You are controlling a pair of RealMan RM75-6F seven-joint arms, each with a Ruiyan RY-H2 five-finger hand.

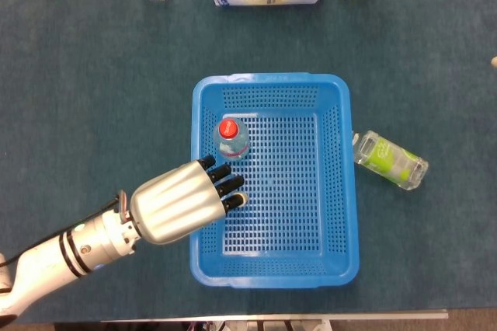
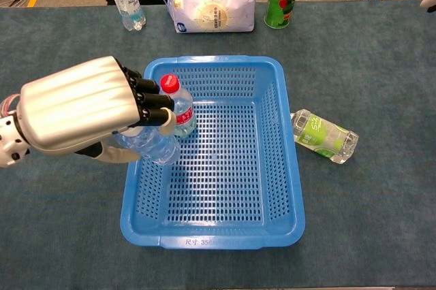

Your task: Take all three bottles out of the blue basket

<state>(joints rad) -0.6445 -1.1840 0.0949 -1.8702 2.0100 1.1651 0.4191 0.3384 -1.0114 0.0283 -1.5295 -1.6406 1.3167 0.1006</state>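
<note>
Our left hand (image 2: pixel 85 109) has its fingers wrapped around a clear water bottle (image 2: pixel 153 143), and it holds the bottle up above the nine o'clock side of the blue basket (image 2: pixel 272 86). The hand covers most of this bottle, so we cannot see its cap. A second bottle with a red cap (image 2: pixel 178 106) stands in the basket at about ten o'clock, touching or almost touching our fingers. The third one, a bottle with a green label (image 2: pixel 323 135), lies on its side on the table at three o'clock, outside the basket. We can see only the fingertips of our right hand at the right edge of both views.

To do this step well, we think we should lift the bottle up high enough to clear the basket wall, then carry it toward nine o'clock. We should keep a firm grip so the thin plastic does not slip, and move gently so we do not knock over the red-capped bottle beside it.
</note>
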